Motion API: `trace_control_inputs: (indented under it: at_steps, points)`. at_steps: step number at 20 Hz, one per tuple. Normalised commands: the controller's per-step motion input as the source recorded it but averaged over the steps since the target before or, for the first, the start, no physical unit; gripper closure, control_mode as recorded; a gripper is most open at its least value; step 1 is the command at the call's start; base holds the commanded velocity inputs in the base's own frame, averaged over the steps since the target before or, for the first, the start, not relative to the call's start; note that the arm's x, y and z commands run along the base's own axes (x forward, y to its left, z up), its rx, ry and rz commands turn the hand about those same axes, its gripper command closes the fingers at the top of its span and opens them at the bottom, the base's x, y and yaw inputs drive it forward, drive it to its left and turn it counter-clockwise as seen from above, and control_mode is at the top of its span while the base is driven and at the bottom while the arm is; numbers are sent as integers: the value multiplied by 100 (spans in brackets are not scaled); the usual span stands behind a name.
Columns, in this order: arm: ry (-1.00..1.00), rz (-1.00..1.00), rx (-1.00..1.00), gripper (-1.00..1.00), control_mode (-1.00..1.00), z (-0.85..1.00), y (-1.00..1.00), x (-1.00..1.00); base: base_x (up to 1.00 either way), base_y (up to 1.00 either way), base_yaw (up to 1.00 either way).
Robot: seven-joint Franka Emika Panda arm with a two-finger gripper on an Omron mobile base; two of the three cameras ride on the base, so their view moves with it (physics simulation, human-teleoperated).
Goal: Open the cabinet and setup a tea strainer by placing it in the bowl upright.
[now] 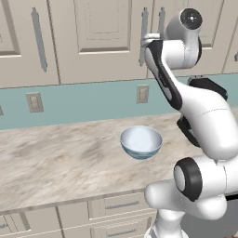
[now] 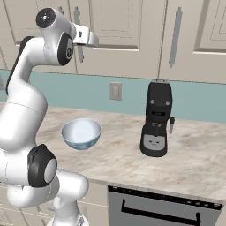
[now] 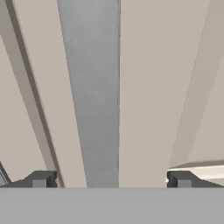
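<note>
Gripper stands at the cabinet front with jaws spread wide and nothing between them. In the hand view the grey bar handle runs lengthwise up the frame, passing between the two fingertips, somewhat nearer the one on that view's left than the other. The handle's long axis is vertical (as the left base view confirms), so the jaws straddle it crosswise, which is the relation the coming closure appears to depend on. Whether the fingertips reach past the bar cannot be told.

Both cabinet doors are shut. The tea strainer is presumably behind them; this is a judgement. The bowl sits upright on the marble counter, below the gripper and well apart from it. A black coffee machine stands on the counter near the bowl.
</note>
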Motion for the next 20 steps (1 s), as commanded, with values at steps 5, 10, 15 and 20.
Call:
trace_control_inputs:
  at_steps: [5,10,15,20]
  points:
    - [0,0,0,-100,-100,-8,-2,32,0,0,0]
    - [-2,2,0,-100,-100,0,0,14,0,0,0]
    - [-4,1,0,100,-100,-1,0,19,0,0,0]
    - [-7,3,0,100,-100,-4,0,21,0,0,0]
